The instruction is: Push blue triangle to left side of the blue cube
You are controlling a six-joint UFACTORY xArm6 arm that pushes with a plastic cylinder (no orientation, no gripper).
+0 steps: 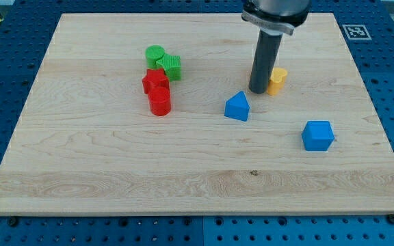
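Note:
The blue triangle (237, 106) lies near the middle of the wooden board (115, 164). The blue cube (317, 135) sits to its lower right, well apart from it. My tip (258, 90) rests on the board just above and to the right of the blue triangle, a small gap away, and right beside a yellow block (277, 80) on the tip's right.
A cluster stands at the view's upper left of centre: a green cylinder (154, 55), a green block (171, 66), a red block (154, 81) and a red cylinder (160, 101). A fiducial tag (356, 31) marks the board's top right corner.

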